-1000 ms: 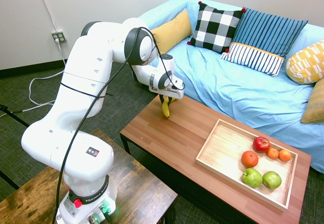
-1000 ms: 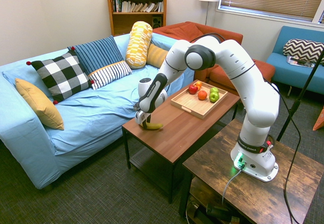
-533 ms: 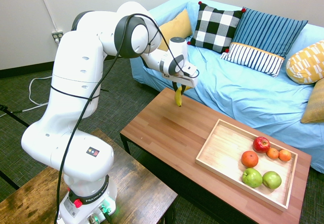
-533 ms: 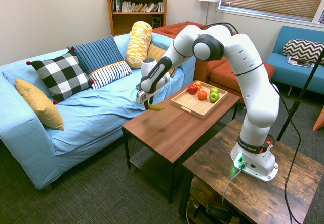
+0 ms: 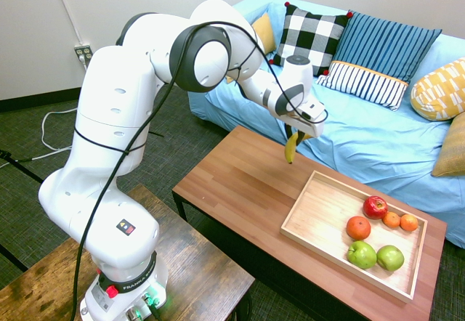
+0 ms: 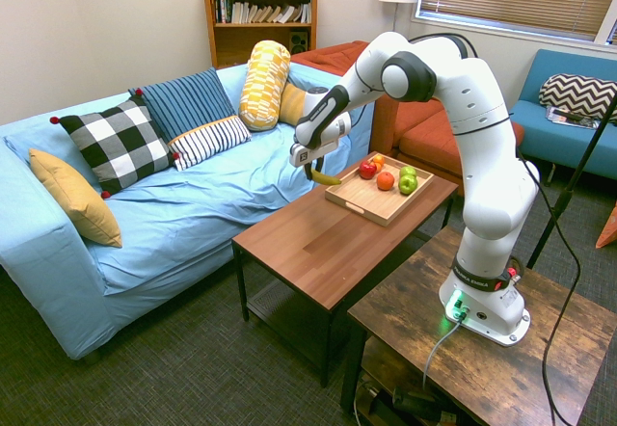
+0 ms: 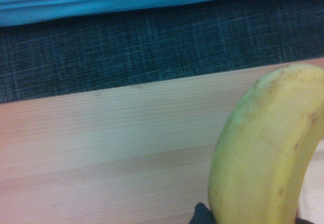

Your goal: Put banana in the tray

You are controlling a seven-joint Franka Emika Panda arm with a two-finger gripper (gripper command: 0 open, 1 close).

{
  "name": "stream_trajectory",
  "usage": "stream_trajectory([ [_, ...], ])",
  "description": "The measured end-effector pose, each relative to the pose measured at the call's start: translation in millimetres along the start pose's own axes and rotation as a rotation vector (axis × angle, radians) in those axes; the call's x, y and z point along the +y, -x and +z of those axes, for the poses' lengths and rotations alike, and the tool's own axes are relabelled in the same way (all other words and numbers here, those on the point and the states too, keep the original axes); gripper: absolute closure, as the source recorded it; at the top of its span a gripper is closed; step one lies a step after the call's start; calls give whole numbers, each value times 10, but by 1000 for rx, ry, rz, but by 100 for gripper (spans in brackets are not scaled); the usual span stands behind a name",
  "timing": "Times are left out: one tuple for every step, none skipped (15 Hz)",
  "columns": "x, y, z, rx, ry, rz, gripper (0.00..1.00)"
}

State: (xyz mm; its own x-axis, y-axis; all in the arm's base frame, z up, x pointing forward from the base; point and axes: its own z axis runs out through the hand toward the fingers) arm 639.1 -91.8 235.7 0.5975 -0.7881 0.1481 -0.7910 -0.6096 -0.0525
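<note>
- The tool [image 5: 292, 133] is closed on the banana [image 5: 290, 149], holding it above the surface [image 5: 240, 172], near the tray [image 5: 296, 232].
- Apples and orange fruits sit in the tray's far half from the banana.
- A blue-draped sofa [image 6: 198, 195] runs alongside; a bookcase [image 6: 260, 19] stands behind.
- "FRANKA" reads on the arm's base [image 5: 129, 281].
- Bare wood stretches from the tray to the surface's other end.
</note>
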Motion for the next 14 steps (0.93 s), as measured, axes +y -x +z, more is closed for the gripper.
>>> stream_trajectory([
  [166,-142,11,0,6,36,100],
  [329,-261,26,-1,11,71,100],
  [487,-359,46,-6,15,103,100],
  [642,-434,83,-15,20,129,100],
  [785,-498,120,-19,26,153,100],
  [925,-552,163,-22,34,177,100],
  [1055,-590,226,-31,42,195,100],
  [1169,-620,300,-37,48,206,100],
  [1262,-640,390,-41,52,215,100],
  [1342,-644,494,-45,56,224,100],
  [1419,-635,615,-50,61,234,100],
  [1488,-629,739,-54,65,243,100],
  [1551,-623,851,-58,70,254,100],
  [1608,-622,954,-61,74,267,100],
])
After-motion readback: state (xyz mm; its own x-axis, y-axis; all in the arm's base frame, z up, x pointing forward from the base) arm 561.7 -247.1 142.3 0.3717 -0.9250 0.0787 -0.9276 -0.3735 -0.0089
